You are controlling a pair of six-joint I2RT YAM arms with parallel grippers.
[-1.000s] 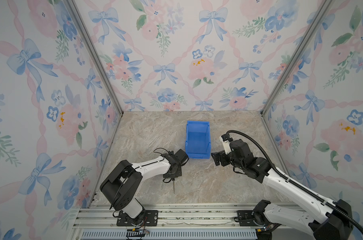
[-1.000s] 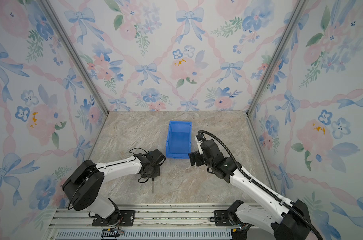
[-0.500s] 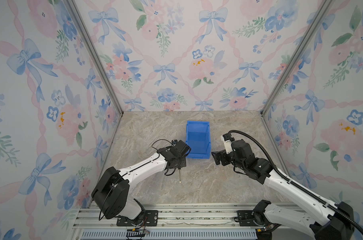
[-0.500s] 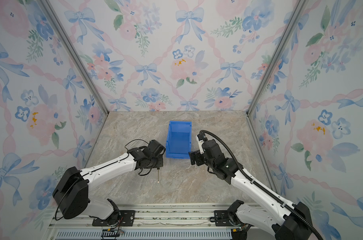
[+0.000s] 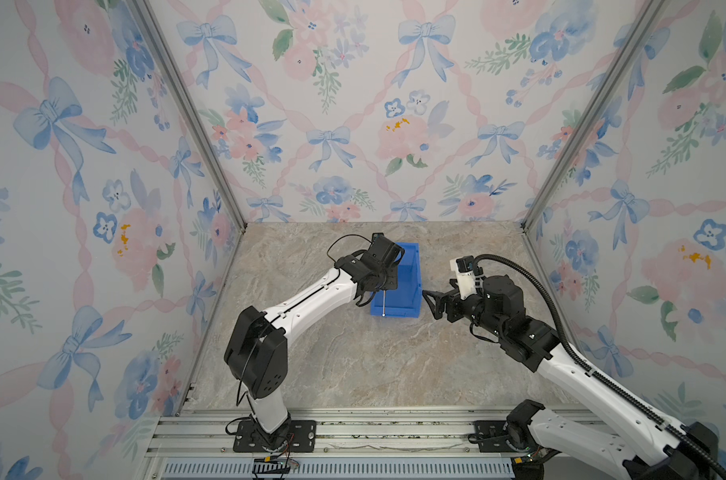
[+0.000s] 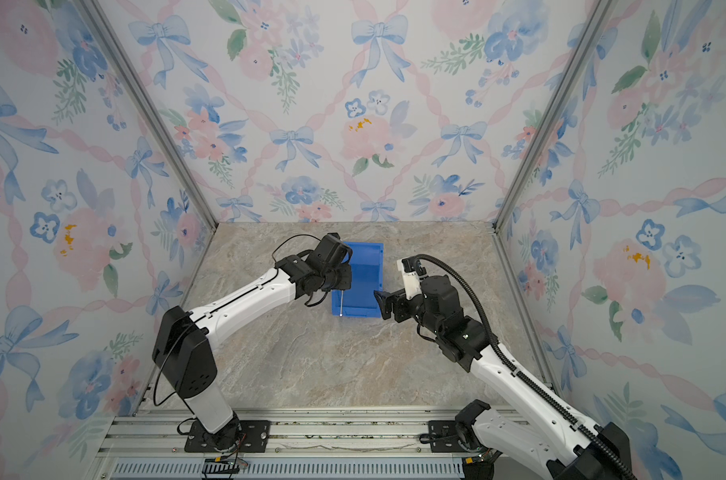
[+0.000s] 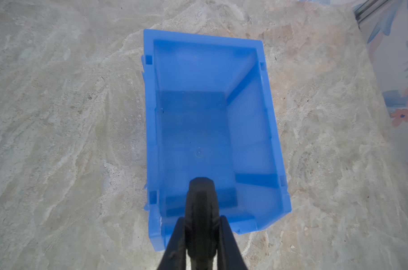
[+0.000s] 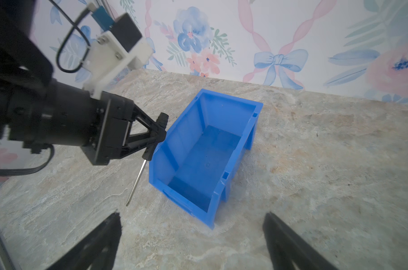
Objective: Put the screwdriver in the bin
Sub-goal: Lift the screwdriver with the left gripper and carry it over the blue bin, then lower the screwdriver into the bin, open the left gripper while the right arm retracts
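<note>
- Left tool (image 8: 159, 132) clamped on screwdriver (image 8: 162, 118): black handle, thin silver shaft hanging tip-down, raised over near left corner of bin (image 8: 186, 131).
- Bin: bright blue, tall walls, low near lip.
- Right tool (image 5: 431, 304) spread wide just right of bin, not touching; desk (image 5: 353, 365) open all round.

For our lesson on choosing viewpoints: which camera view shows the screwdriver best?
The right wrist view: the screwdriver shows nearly whole, handle pinched in the left gripper, shaft pointing down near the bin. Both top views show only its thin shaft; the left wrist view only its handle's end.
</note>
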